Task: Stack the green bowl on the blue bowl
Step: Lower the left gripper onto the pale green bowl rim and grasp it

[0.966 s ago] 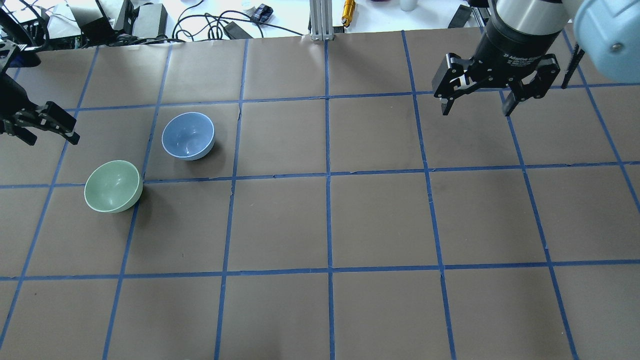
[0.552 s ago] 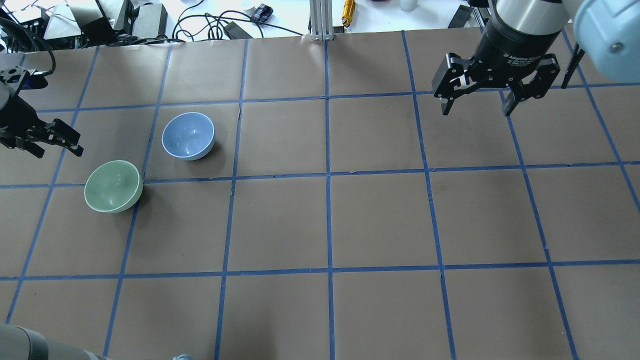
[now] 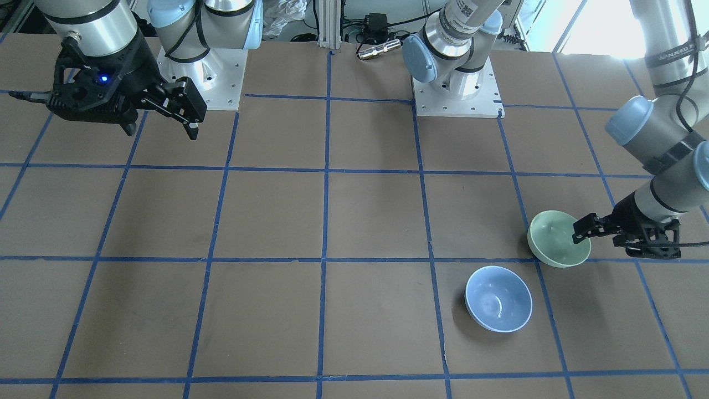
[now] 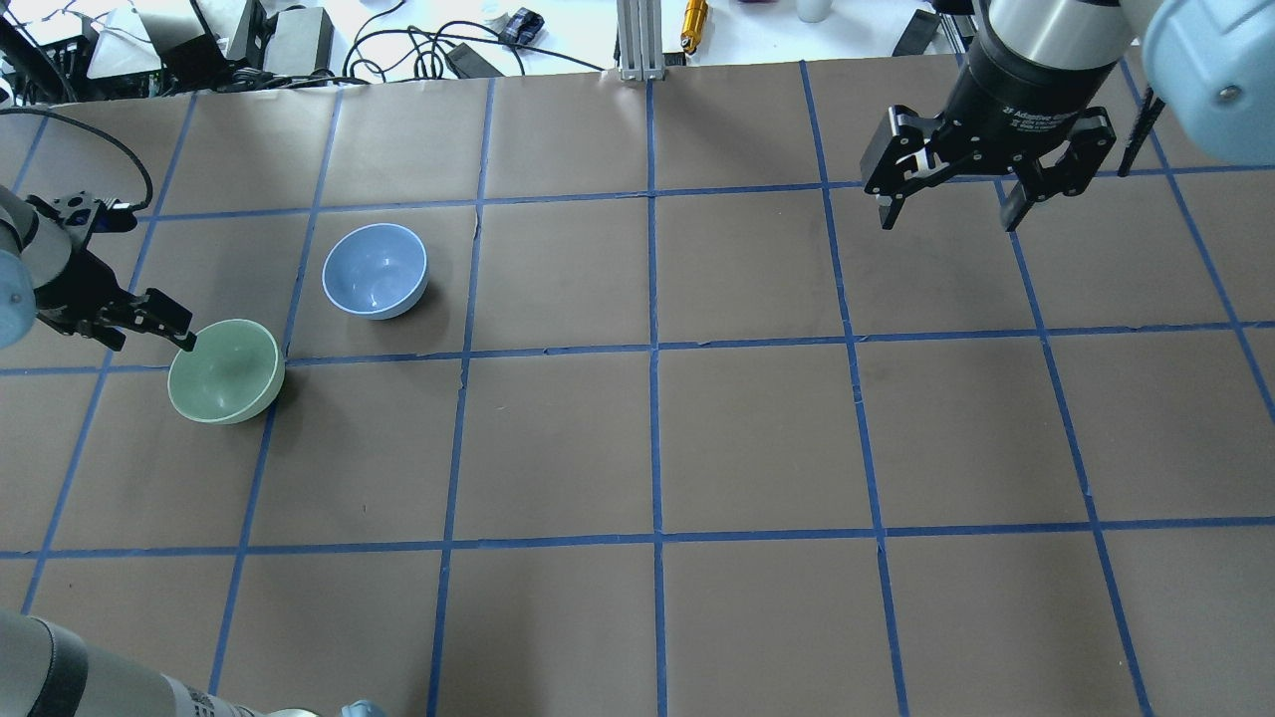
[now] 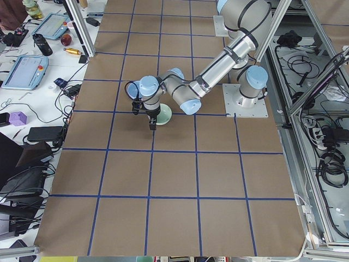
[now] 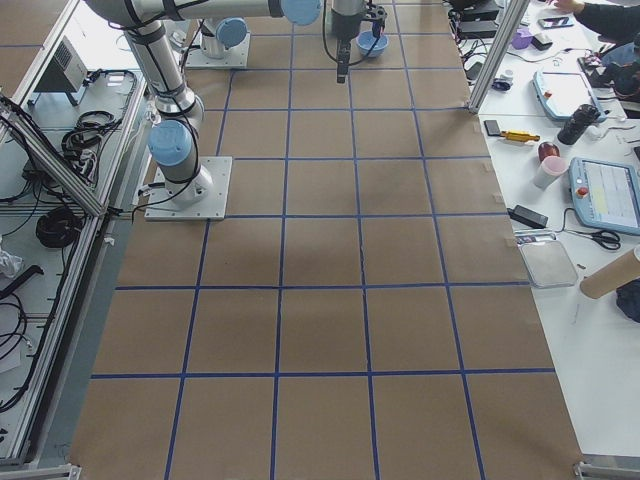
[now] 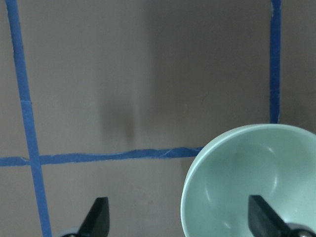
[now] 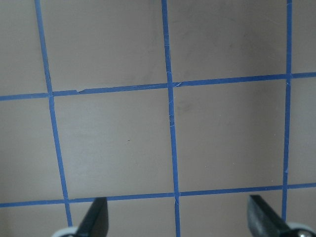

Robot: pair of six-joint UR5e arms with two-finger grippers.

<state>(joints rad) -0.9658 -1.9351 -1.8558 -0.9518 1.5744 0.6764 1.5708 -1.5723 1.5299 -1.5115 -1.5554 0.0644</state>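
Note:
The green bowl [image 4: 225, 370] stands upright on the brown table at the left, and shows in the front view [image 3: 556, 241] too. The blue bowl [image 4: 376, 270] stands upright and empty just beyond it, a small gap apart [image 3: 498, 298]. My left gripper [image 4: 147, 334] is open at the green bowl's left rim. In the left wrist view [image 7: 180, 219] one fingertip [image 7: 261, 217] is over the bowl's inside [image 7: 247, 182] and the other is outside it. My right gripper [image 4: 948, 219] is open and empty, high over the table's far right [image 3: 160, 132].
Cables, power bricks and an aluminium post [image 4: 637, 40] lie past the table's far edge. The two arm bases [image 3: 457, 88] stand at the robot's side of the table. Blue tape lines grid the brown table top [image 8: 170, 123].
My left gripper has moved from the table's left edge towards the green bowl and now straddles its rim, still open. The bowls and the right arm have not moved.

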